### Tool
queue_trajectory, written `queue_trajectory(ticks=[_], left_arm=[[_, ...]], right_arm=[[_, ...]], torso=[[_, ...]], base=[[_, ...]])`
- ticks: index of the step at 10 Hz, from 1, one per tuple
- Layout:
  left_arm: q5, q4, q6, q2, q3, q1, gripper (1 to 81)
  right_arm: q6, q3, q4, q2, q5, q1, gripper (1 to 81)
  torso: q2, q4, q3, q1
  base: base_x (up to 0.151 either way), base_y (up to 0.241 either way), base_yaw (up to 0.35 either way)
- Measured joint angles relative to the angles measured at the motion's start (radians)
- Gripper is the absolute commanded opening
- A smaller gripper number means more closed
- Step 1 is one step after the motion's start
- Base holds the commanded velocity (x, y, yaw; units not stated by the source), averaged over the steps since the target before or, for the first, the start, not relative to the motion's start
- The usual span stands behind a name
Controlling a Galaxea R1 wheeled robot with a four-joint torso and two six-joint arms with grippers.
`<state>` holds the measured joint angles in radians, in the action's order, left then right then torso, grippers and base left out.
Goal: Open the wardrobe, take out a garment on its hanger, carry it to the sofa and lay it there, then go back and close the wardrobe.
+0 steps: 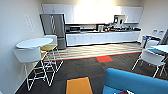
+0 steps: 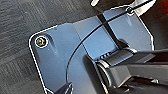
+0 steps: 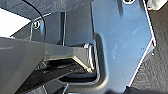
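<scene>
head view shows the sofa (image 1: 135, 81) nearby; right pincer is open; cannot tell the left pincer's state

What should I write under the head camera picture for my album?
A break room with a blue sofa up front, a round white table with stools, and a fridge.

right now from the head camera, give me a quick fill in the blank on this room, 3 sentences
1. The sofa at the lower right of the head view is bright ____.
2. The round white table by the left wall has white ____ beside it.
3. The carpet tile nearest the camera on the floor is ____.

Missing words: blue; chairs; orange
</scene>
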<state>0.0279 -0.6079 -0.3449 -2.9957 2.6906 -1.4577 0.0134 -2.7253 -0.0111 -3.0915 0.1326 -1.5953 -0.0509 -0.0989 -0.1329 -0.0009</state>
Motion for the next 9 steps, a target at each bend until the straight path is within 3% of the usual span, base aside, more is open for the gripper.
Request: queue_trajectory(ticks=[9], left_arm=[[-0.006,0.0,0.01,-0.007,0.0,0.003,81.1]], right_arm=[[0.0,-0.009,0.0,-0.003,-0.001,-0.003,81.1]], torso=[[0.0,0.0,0.0,0.0]], base=[[0.0,0.0,0.3]])
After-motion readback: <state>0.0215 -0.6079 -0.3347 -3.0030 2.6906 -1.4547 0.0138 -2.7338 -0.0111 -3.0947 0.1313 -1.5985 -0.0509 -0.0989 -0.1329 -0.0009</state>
